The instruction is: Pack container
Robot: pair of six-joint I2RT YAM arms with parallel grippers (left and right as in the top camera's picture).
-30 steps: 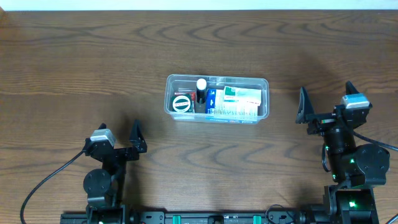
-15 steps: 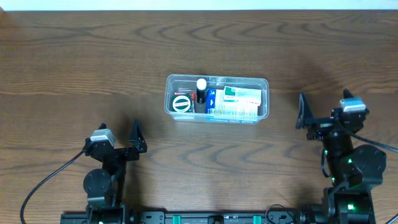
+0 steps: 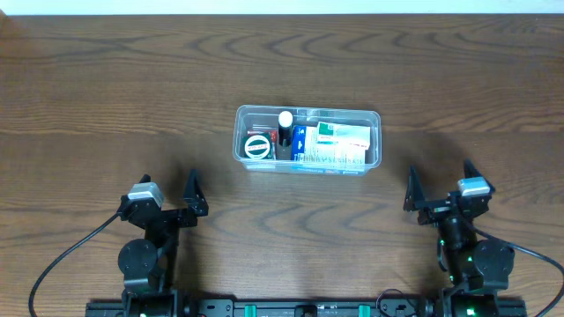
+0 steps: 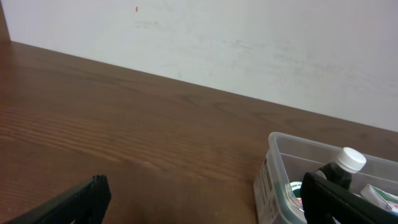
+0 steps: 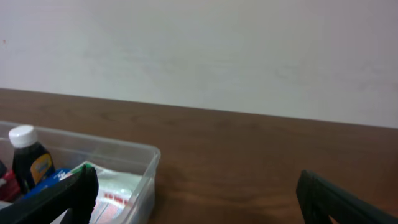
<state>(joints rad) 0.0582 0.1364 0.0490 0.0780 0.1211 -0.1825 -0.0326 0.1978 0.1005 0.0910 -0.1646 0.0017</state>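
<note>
The right gripper (image 3: 438, 182) is pulled back from the filled container (image 3: 308, 109) to rest, its jaws spread empty like the left gripper's (image 3: 169, 185), so packing is judged finished.

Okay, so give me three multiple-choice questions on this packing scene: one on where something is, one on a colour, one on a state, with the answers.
1. Where on the table is the container?
A. In the far left corner.
B. Near the middle, apart from the left gripper and the right gripper.
C. At the front edge, between the arm bases.

2. What colour is the cap of the dark bottle inside it?
A. Red.
B. Yellow.
C. White.

3. How do the two grippers stand?
A. Both open, holding nothing.
B. Both shut.
C. Left shut on a packet.

Answers: 1 B, since the overhead view shows bare table between the container and each gripper. 2 C, since the cap shows white in every view. 3 A, since each wrist view shows jaws wide apart with nothing between them.
</note>
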